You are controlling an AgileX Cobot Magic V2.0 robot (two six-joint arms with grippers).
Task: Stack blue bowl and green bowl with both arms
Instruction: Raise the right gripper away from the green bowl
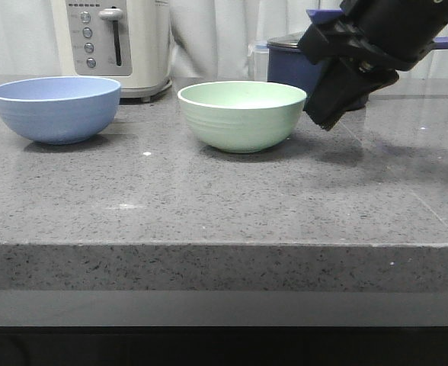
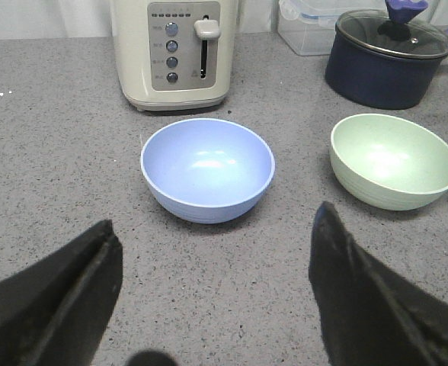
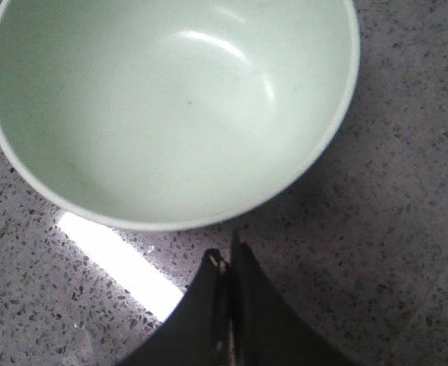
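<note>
The blue bowl [image 1: 55,108] sits upright at the left of the grey counter; it also shows in the left wrist view [image 2: 207,169]. The green bowl [image 1: 241,114] sits upright mid-counter, to the blue bowl's right, and shows in the left wrist view [image 2: 394,160] and fills the right wrist view [image 3: 171,107]. My right gripper [image 1: 324,120] hangs just right of the green bowl's rim, jaws shut and empty [image 3: 226,259]. My left gripper [image 2: 212,236] is open and empty, above the counter on the near side of the blue bowl; it is out of the front view.
A cream toaster [image 1: 117,42] stands behind the blue bowl. A dark navy saucepan with a lid [image 2: 388,57] and a clear plastic box [image 2: 308,27] stand behind the green bowl. The counter's front edge [image 1: 224,244] runs across the front view.
</note>
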